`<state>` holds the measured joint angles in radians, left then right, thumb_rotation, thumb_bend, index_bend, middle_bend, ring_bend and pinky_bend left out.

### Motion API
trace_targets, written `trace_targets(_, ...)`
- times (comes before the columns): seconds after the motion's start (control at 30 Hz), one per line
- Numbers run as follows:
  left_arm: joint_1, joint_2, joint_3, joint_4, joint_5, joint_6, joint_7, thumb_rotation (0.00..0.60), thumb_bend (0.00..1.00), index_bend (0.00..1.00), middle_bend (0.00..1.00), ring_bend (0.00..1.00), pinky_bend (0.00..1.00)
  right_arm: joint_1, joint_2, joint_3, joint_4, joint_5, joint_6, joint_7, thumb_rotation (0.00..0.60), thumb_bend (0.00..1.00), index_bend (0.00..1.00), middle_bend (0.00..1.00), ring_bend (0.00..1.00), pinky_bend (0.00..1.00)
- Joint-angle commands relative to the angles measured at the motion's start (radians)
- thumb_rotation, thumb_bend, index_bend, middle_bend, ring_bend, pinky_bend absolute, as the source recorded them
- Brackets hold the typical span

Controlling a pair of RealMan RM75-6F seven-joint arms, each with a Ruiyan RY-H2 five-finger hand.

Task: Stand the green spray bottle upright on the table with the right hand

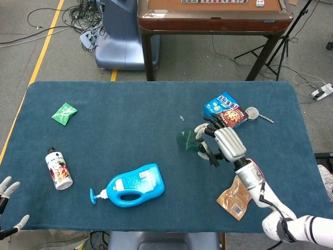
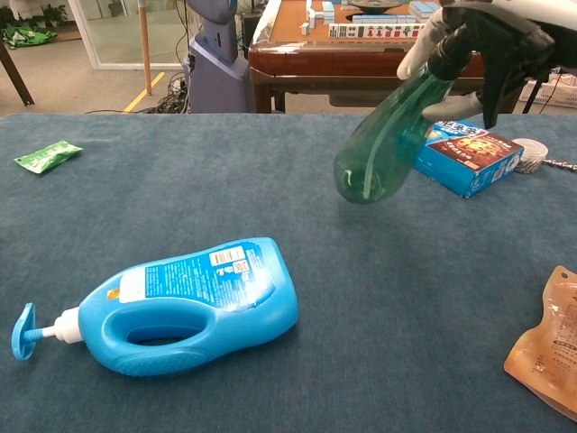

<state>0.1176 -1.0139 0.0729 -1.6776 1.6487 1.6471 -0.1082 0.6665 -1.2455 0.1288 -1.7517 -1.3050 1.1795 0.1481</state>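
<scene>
The green spray bottle [image 2: 383, 144] hangs tilted above the table, its base [image 1: 186, 140] pointing down and to the left. My right hand [image 1: 221, 143] grips it at the neck and spray head, with the fingers [image 2: 491, 45] wrapped around the top. In the chest view the bottle's base is off the blue cloth. My left hand [image 1: 8, 205] shows only at the lower left corner of the head view, fingers apart and holding nothing.
A large blue detergent bottle [image 1: 132, 185] lies on its side at front centre. A small white bottle [image 1: 58, 169] lies front left, a green packet [image 1: 64, 113] back left. A blue snack box [image 1: 225, 110], a round metal piece [image 1: 252, 112] and a brown pouch [image 1: 237, 198] lie on the right.
</scene>
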Motion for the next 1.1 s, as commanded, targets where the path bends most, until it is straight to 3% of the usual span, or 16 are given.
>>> trace_targets(0.03,-0.002,0.0,-0.001,-0.001,0.0,-0.002,0.001,0.6,0.26,0.11,0.0,0.0,0.0,-0.022,0.088,0.028,-0.106,0.087,-0.077,0.059,0.6,0.25,0.76,0.35,0.11,0.0)
trace_targets(0.33,-0.012,-0.005,0.001,-0.003,0.004,-0.015,0.005,0.6,0.26,0.11,0.0,0.0,0.0,-0.035,0.211,0.088,-0.231,0.245,-0.184,0.155,0.6,0.25,0.76,0.35,0.11,0.0)
trace_targets(0.63,-0.015,0.0,0.0,-0.009,0.003,-0.016,0.008,0.6,0.26,0.11,0.0,0.0,0.0,0.011,0.308,0.134,-0.288,0.432,-0.315,0.141,0.6,0.25,0.76,0.35,0.11,0.0)
trace_targets(0.83,-0.018,-0.004,0.0,-0.009,0.002,-0.021,0.008,0.6,0.26,0.11,0.0,0.0,0.0,0.047,0.301,0.133,-0.282,0.491,-0.337,0.079,0.6,0.25,0.76,0.35,0.11,0.0)
trace_targets(1.1,-0.017,-0.009,0.002,0.002,-0.005,-0.024,-0.001,0.6,0.26,0.11,0.0,0.0,0.0,0.085,0.22,0.117,-0.244,0.54,-0.328,-0.001,0.6,0.25,0.76,0.34,0.11,0.0)
